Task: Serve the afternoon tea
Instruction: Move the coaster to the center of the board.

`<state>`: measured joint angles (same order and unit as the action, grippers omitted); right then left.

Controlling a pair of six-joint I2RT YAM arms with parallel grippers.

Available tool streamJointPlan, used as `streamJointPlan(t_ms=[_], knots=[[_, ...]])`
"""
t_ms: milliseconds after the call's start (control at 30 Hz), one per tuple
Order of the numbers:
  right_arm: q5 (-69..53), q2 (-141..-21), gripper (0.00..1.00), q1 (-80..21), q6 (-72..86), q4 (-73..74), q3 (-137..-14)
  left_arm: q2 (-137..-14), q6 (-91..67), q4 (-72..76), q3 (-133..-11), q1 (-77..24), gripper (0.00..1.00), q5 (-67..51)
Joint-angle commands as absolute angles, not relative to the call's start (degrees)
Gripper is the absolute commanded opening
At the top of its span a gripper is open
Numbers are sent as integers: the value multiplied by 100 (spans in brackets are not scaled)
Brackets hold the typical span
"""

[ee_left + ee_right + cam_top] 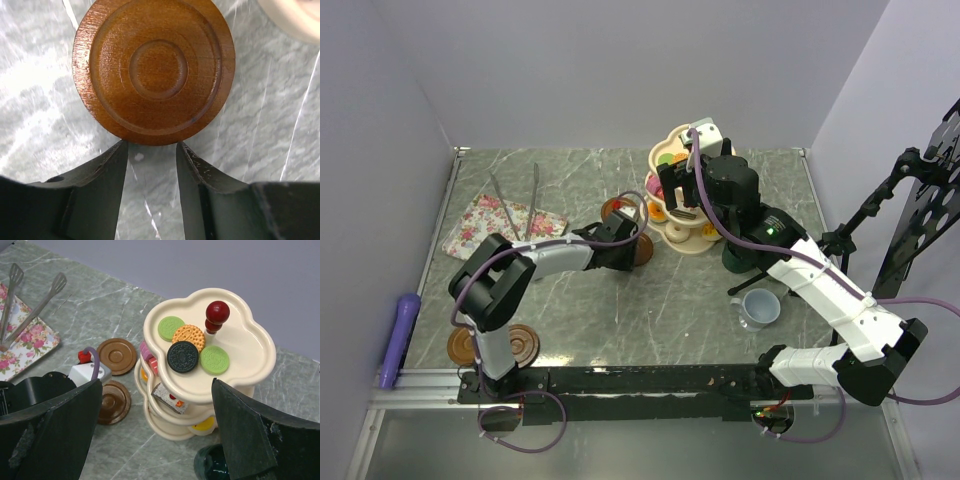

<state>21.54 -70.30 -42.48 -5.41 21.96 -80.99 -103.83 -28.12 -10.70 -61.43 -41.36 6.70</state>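
Holds nothing in left gripper (152,145): fingers (105,170) narrowly parted, tips at rim of brown ringed saucer (155,70), just beside cream scalloped stand (250,347). Hovers right gripper (156,385), fingers wide, above stand's top-tier green, orange, black cakes (182,356).

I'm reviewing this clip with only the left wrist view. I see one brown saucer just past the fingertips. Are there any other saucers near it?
Observer: Yes. A second saucer lies close to your saucer, and both are beside the foot of the three-tier stand.
Operator: I can only see a cream edge in the corner. Where is the other arm?
Observer: The right gripper hangs open over that stand, with nothing held between its fingers.
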Motion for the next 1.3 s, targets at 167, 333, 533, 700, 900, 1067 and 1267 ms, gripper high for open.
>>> streamJointPlan(t_ms=[167,333,533,700,900,1067,1267], knots=[[2215,-7049,95,-4228,-562,2118,-8139,-10732,-2927,-1029,-6434,-4104,47,1090],[2206,-7075,95,-4228,-580,2136,-8156,-10802,-2953,-1010,-6574,-4078,48,967],[2259,-7031,95,-4228,-633,2066,-8095,-10048,-2883,-1256,-6285,-4078,77,1002],[2241,-7022,95,-4228,-615,1995,-8042,-8949,-3330,-1879,-5574,-3955,92,1353],[2180,-6987,95,-4228,-650,1820,-7875,-7867,-4962,-3521,-4791,-3613,99,1512],[2110,-6970,95,-4227,-606,1749,-7805,-7208,-6396,-4892,-4325,-3586,100,1801],[2092,-6865,95,-4219,-606,1696,-7708,-6356,-7654,-5941,-3850,-3077,100,2197]])
